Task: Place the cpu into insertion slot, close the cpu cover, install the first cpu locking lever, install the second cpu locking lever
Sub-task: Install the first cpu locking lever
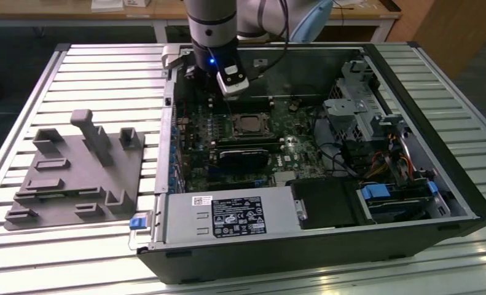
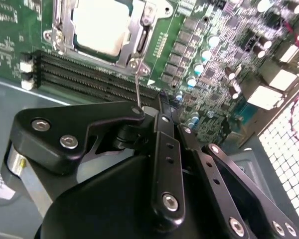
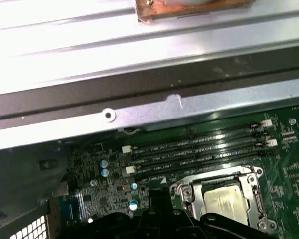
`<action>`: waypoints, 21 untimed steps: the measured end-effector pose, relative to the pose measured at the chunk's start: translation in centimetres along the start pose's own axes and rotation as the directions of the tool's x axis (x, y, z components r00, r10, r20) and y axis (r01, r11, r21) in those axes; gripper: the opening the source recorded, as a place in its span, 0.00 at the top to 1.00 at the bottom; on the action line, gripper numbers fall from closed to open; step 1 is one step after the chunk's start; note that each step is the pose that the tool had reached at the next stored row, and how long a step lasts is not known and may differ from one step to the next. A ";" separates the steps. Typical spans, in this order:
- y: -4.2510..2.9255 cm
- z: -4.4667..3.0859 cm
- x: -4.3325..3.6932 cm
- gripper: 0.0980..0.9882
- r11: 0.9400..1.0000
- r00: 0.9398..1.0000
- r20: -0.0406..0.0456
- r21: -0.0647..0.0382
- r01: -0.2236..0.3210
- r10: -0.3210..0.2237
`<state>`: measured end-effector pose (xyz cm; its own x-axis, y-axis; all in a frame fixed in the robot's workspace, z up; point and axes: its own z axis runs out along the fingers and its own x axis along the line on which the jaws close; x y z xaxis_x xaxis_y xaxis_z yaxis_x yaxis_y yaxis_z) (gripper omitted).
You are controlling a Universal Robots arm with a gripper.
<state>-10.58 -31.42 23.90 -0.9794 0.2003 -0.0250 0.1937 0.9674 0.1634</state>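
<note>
A slatted metal table (image 1: pixel 78 67) stands on dark floor (image 1: pixel 5 55), with a wooden desk (image 1: pixel 70 12) behind it.

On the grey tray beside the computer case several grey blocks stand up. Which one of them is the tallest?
The slim upright post on the tray: it rises well above the lower blocks on either side of it.

Bright overhead light, strong glare on the ribbed counter (image 1: pixel 38 255) in the exterior view, inside of the case (image 1: pixel 308 58) dim and shadowed, cpu (image 2: pixel 100 25) face washed out white in the second wrist view
</note>
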 end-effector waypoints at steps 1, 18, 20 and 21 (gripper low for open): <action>0.00 0.01 0.00 0.99 1.000 1.000 -0.001 -0.003 0.001 -0.001; 0.64 0.24 -3.26 0.99 1.000 1.000 -0.002 -0.008 0.000 0.000; 0.65 0.25 -3.35 0.99 1.000 1.000 -0.002 -0.008 0.000 0.000; 0.65 0.25 -3.35 0.99 1.000 1.000 -0.002 -0.008 0.000 0.000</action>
<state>-7.16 -31.42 23.84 -0.9796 0.1997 -0.0233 0.1929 0.9661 0.1717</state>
